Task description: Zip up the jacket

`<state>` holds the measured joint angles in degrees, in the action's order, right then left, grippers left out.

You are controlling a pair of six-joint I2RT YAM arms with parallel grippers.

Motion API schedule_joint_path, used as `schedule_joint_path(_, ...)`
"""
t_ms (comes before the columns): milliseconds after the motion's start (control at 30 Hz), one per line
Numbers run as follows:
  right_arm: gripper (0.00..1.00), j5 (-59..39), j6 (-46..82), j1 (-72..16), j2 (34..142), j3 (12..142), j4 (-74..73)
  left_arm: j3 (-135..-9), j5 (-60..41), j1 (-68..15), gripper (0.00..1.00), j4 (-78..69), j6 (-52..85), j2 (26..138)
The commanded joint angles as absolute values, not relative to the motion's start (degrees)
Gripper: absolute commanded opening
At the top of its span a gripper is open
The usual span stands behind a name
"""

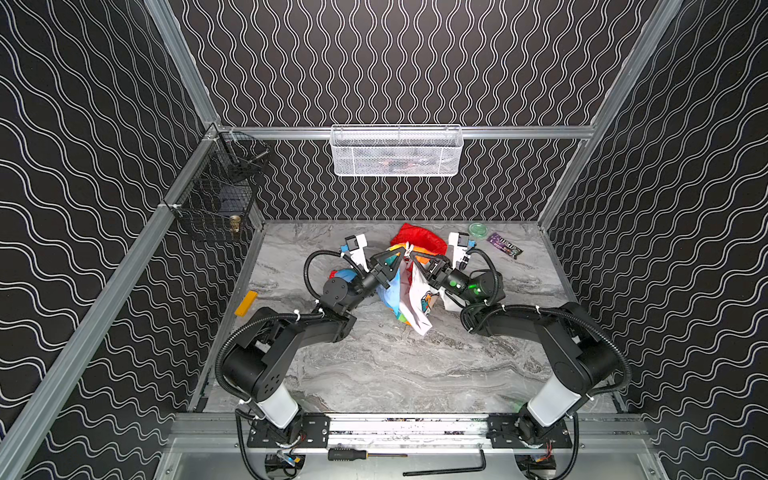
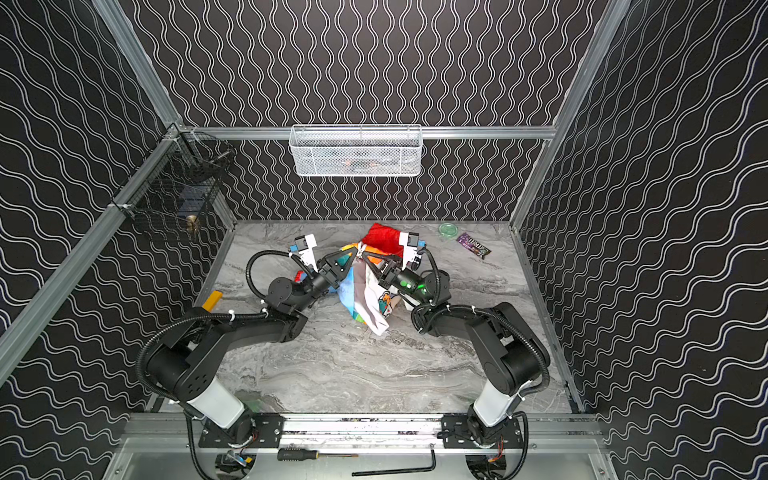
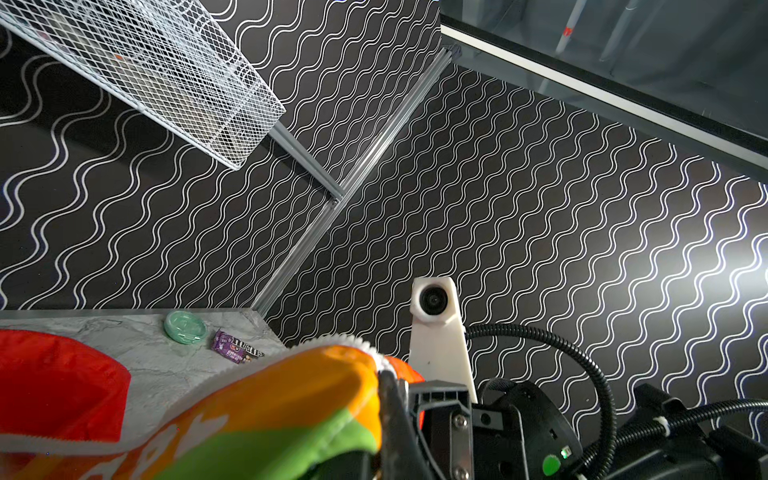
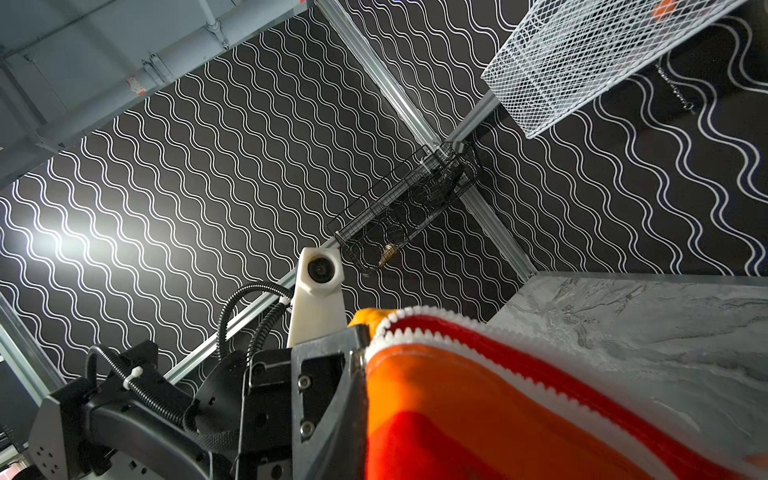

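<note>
Where they meet mid-frame, I see left pincer and right pincer both clamped on the jacket draped beneath.

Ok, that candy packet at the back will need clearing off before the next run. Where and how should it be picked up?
The candy packet lies flat on the table, long and thin. Probably best from straight above, jaws across its narrow width near the end away from the green round tub, whose closeness crowds the other end. Both long edges look free.
</note>
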<state>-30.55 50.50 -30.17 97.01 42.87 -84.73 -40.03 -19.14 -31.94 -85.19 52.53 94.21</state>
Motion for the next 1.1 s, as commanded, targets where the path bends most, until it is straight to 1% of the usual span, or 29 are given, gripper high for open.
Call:
schedule_joint_path(0, 0.0, -30.1, 50.6, -30.1, 96.6, 43.3, -87.6, -39.8, -19.9, -31.9, 0.0, -88.6, 53.1, 93.7)
schedule_joint_path(567, 0.0, -30.2, 54.1, -28.7, 96.4, 42.9, -90.5, -38.8, -19.8, -31.9, 0.0, -88.6, 53.2, 92.9)
schedule_joint_path(1067, 0.0, -30.7, 53.9, -29.4, 95.9, 40.5, -92.0, -43.9, -19.6, -31.7, 0.0, -88.6, 53.4, 94.5)
